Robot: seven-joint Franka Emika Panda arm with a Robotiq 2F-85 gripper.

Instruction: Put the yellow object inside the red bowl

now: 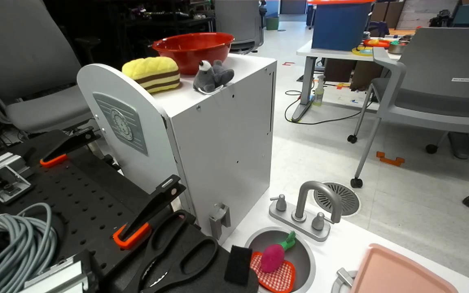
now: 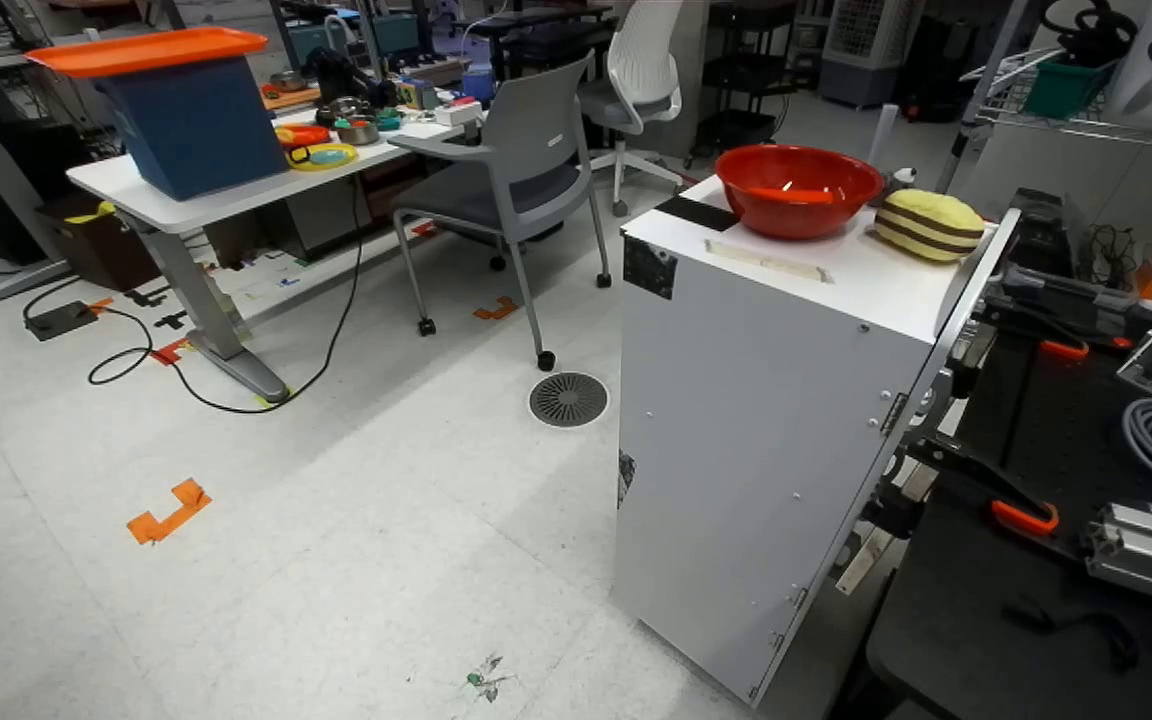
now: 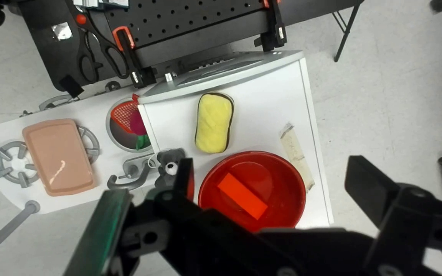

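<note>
The yellow object [image 1: 152, 74], an oblong plush with brown stripes on its side, lies on top of the white cabinet. It also shows in an exterior view [image 2: 929, 224] and in the wrist view [image 3: 214, 122]. The red bowl [image 1: 193, 49] stands upright beside it, apart from it in the wrist view [image 3: 284, 184]; it also shows in an exterior view [image 2: 798, 200]. An orange block [image 3: 243, 195] lies inside the bowl. My gripper [image 3: 271, 168] is open and empty, high above the bowl in the wrist view, its fingers spread wide. Neither exterior view shows the gripper.
A grey plush bear [image 1: 212, 76] sits on the white cabinet [image 1: 226, 134] near the bowl. The cabinet's raised front panel [image 1: 120, 118] borders the yellow object. Below stand a sink [image 1: 310, 260], a faucet [image 1: 320, 203] and a pink tray [image 1: 401, 272]. Clamps [image 1: 149, 211] hold a black board.
</note>
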